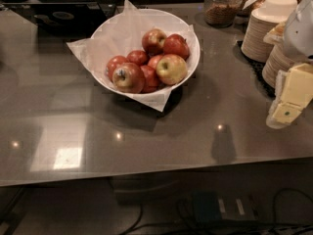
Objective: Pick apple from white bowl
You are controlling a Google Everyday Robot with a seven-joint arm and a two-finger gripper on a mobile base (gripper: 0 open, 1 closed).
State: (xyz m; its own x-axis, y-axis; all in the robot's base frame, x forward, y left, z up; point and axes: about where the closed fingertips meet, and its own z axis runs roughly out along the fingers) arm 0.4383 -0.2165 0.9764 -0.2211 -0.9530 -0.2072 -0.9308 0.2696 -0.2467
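Observation:
The white bowl stands at the back middle of the grey counter, lined with crinkled white paper whose corners stick out past the rim. Several apples lie in it. The apple, pale yellow-green with a red blush, lies at the front right of the pile, beside darker red apples and a red-and-gold streaked apple at the front left. My gripper is at the right edge of the view, above the counter, well to the right of the bowl and apart from it. It holds nothing that I can see.
Stacks of tan paper bowls stand at the back right on a dark mat. A glass jar stands at the back, right of the bowl. A dark tray lies at the back left. The counter's front edge runs across, with cables below.

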